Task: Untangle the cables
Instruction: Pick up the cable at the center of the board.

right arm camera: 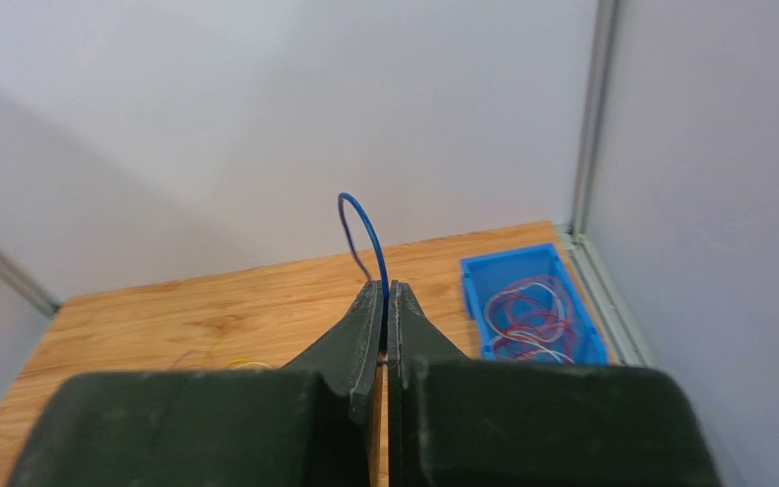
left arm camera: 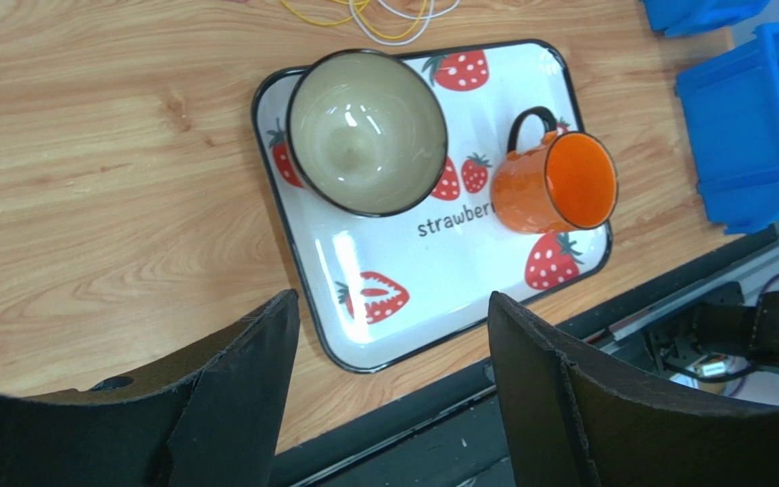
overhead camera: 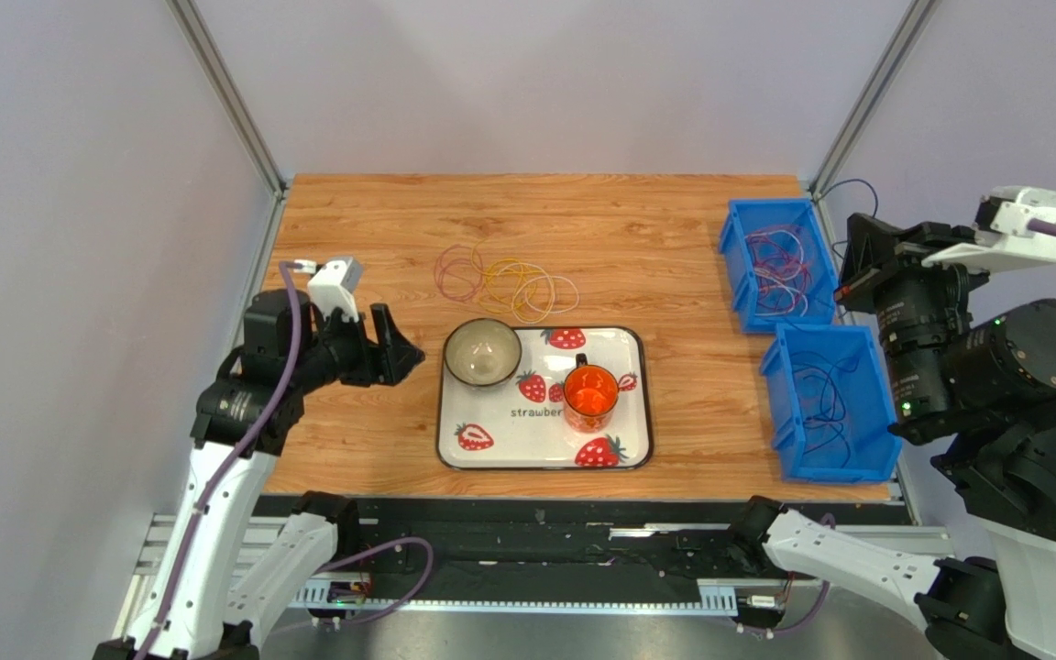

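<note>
Held cable: a single blue cable (right arm camera: 364,231) rises from the tips of the right hand (right arm camera: 385,304) and arches over to the left in the right wrist view. In the top view it shows as a thin dark loop (overhead camera: 845,194) above that hand, by the right wall.
Right hand (overhead camera: 850,282): fingers pressed together on the blue cable, raised just beside the far bin.
Left hand (overhead camera: 403,355): spread wide with nothing in it, hovering off the tabletop left of the tray. Its two fingers (left arm camera: 251,386) frame the tray's near-left corner in the left wrist view.
Loose cables (overhead camera: 506,283): a flat heap of overlapping purple, yellow and white loops. The heap is wider left to right than front to back, and lies just beyond the tray's far edge. The loops overlap too much to count. Only their near ends (left arm camera: 383,18) show in the left wrist view.
Binned cables: reddish-pink and purple loops (overhead camera: 776,268) in the far bin, and a few thin loops (overhead camera: 830,399) in the near bin.
Bins: two, blue, end to end along the right edge: far bin (overhead camera: 731,259) (right arm camera: 473,304) and near bin (overhead camera: 777,402).
Tray: one, strawberry-printed (overhead camera: 534,429) (left arm camera: 444,274), at the near middle.
Bowl: one (overhead camera: 481,352) (left arm camera: 366,132), upright on the tray's far-left part.
Mug: one, orange (overhead camera: 590,393) (left arm camera: 556,183), on the tray right of the bowl.
Open room: bare tabletop (overhead camera: 355,234) left of the heap and tray, and a strip between tray and bins.
</note>
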### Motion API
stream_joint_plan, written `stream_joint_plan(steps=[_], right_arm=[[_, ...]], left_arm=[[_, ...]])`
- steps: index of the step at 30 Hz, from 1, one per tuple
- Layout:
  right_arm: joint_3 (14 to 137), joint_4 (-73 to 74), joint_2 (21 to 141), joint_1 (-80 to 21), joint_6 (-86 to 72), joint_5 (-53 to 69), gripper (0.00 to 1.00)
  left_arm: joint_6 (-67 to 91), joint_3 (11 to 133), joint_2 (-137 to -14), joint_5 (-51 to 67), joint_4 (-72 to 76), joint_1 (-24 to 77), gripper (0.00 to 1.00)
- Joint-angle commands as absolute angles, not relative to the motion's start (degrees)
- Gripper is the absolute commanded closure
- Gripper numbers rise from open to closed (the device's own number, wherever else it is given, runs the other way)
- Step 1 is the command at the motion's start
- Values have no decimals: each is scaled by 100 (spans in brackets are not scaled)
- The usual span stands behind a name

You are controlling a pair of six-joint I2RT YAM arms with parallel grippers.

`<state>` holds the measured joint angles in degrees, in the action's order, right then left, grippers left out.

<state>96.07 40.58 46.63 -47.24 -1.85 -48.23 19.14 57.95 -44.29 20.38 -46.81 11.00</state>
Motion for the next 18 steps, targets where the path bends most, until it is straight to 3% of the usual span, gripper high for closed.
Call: stream_joint_plan(steps=[1, 7, 11, 14, 15, 18], right_arm=[[9992, 4420, 5088, -4755, 369, -6089, 100], [10344, 4833, 5510, -4702, 457, -6363, 100], [11002, 6120, 6291, -4457, 379, -6284, 100], [11977, 7491, 7152, -2880, -718, -4771, 100], [12119, 7541, 7233, -1595, -912, -3267, 100], [11805, 7217, 7023, -58, -1572, -1589, 100]], left_arm=[[1863, 5389, -4052, 1670, -4544, 1116, 24], [1837, 5318, -3999, 1819, -4430, 1116, 24], [1846, 5309, -3981, 1776, -4421, 1116, 25], [1846, 5309, -3938, 1740, -4430, 1116, 24], [1854, 5300, -3929, 1723, -4430, 1116, 25], [1863, 5300, -3867, 1688, -4438, 1116, 25]])
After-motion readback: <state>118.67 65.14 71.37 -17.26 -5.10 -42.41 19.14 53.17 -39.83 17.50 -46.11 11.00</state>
